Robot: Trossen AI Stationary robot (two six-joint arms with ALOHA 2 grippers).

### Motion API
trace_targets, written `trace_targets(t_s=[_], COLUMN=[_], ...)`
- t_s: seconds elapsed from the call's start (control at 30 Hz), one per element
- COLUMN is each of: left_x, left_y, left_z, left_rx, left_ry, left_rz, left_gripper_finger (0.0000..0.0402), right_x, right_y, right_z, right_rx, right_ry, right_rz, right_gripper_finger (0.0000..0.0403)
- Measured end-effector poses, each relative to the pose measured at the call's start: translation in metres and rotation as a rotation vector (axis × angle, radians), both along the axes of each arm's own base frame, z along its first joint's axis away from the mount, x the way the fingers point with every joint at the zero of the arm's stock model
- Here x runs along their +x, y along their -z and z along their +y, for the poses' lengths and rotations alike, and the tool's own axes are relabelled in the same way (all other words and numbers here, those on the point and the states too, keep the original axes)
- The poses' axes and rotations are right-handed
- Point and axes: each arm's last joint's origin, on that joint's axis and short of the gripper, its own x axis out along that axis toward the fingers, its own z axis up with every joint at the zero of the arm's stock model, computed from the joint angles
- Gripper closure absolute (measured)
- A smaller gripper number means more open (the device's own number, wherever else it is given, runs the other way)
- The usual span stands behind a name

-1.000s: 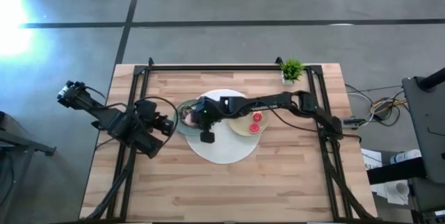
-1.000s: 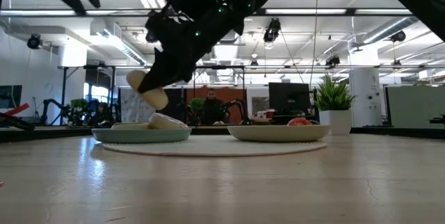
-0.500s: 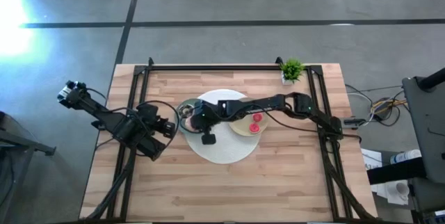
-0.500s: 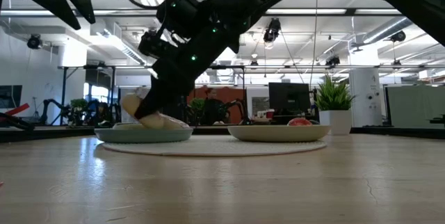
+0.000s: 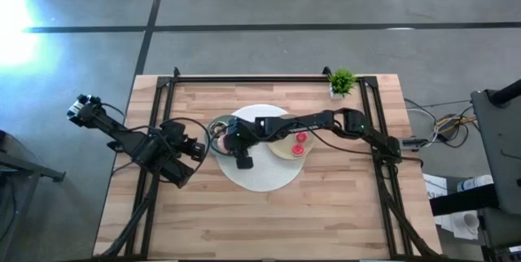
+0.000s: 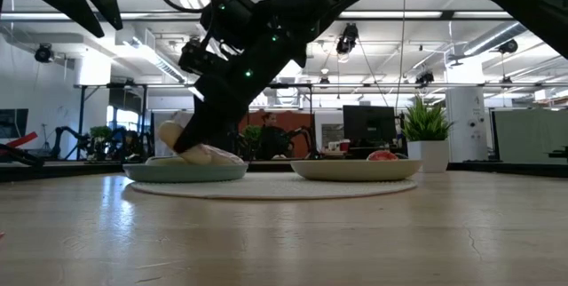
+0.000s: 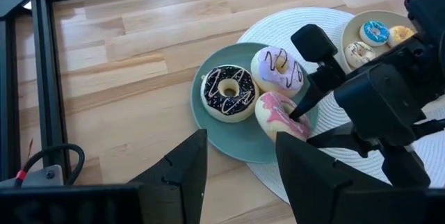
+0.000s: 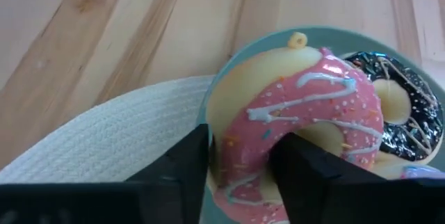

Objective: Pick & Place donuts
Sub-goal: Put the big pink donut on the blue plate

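Pink-iced donut (image 7: 281, 115) — lower now, on blue-grey plate (image 7: 236, 133) — in right claw (image 7: 300, 110).

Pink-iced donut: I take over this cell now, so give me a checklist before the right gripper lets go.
1. Right gripper shut on the pink-iced donut: no, already opening.
2. Donut over the blue-grey plate, not the mat: ok.
3. Donut fully resting on the plate: cannot tell; it stands tilted.
4. Room beside the chocolate donut and lilac donut: ok, tight.
5. Left gripper held back off the plate: ok.
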Motion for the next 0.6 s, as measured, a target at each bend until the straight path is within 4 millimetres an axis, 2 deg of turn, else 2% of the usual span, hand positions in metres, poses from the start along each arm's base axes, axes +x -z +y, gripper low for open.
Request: trace_targets(t_s=[0.23,0.43,0.5,0.6], left_x=[0.0,0.001,0.004,0.013], left_y=[0.0,0.0,0.005,0.024], left_z=[0.0,0.0,-0.002,-0.006], left_rx=[0.0,-0.003,-0.001,-0.001], left_ry=[0.0,0.003,0.019,0.051], left_rz=[0.001,-0.004,-0.021,-0.068], left_gripper_finger=[0.0257,0.0257,0.0257,0.0257], right_x=[-0.001,-0.005,-0.005,-0.004], right_y=[-0.001,-0.005,-0.005,-0.005], right_z=[0.002,0.006,0.006,0.006], right_rx=[0.004,0.006,0.005,0.003], right_ry=[-0.005,-0.014,-0.016,-0.016], right_rz=[0.01,0.043,0.044,0.034], right_gripper_finger=[0.0211,0.0186,0.0182,0.0177])
